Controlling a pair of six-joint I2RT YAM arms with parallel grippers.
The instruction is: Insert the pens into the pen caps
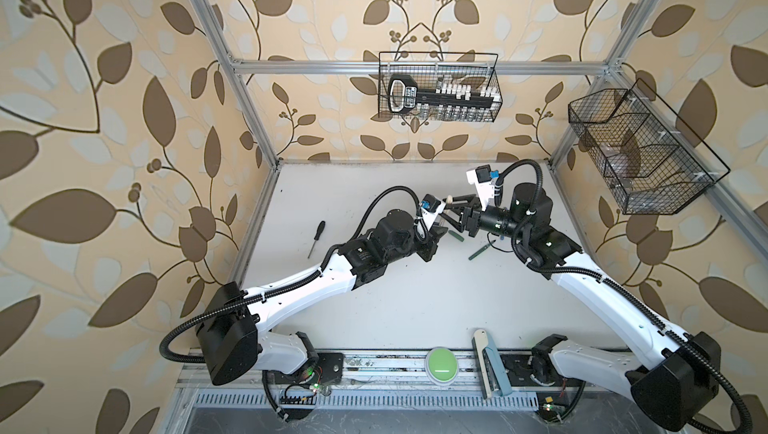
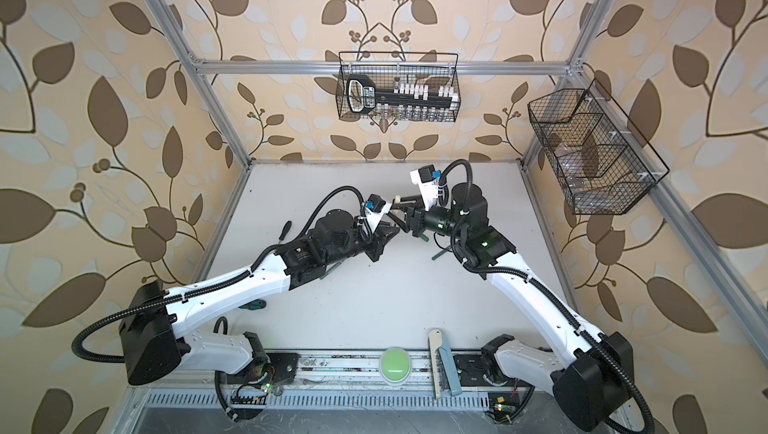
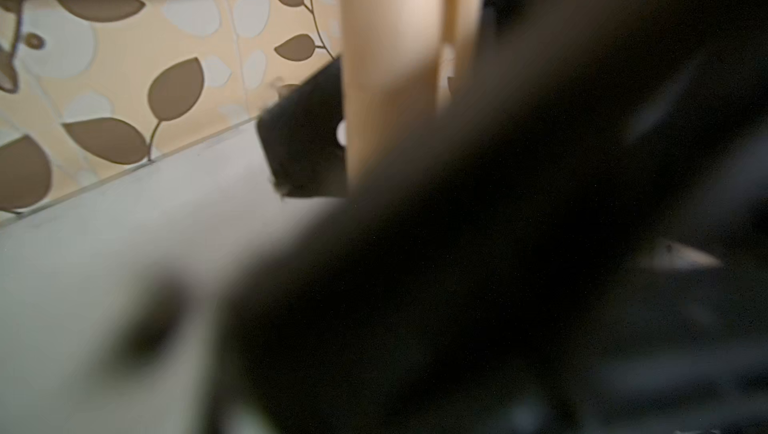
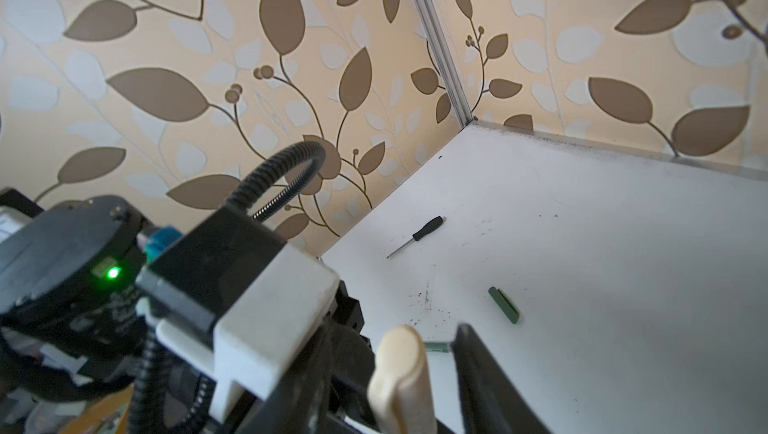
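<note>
beige pen (image 4: 398, 374) smooth, round-ended | left gripper (image 1: 441, 225) clamps it | right gripper (image 1: 454, 214) spread

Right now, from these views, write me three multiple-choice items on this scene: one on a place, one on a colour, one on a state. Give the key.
1. The screwdriver lies:
A) on the table, toward the left wall
B) in the right jaws
C) across the button

2. The round button at the front edge is:
A) red
B) blue
C) green

3. The jaws of the right gripper are:
A) shut on the screwdriver
B) open
C) out of every view

Key:
1 A: a top view shows it flat on the table, left of the left arm.
2 C: its dome is light green in both top views.
3 B: the right wrist view shows table between the beige pen and the black jaw.
</note>
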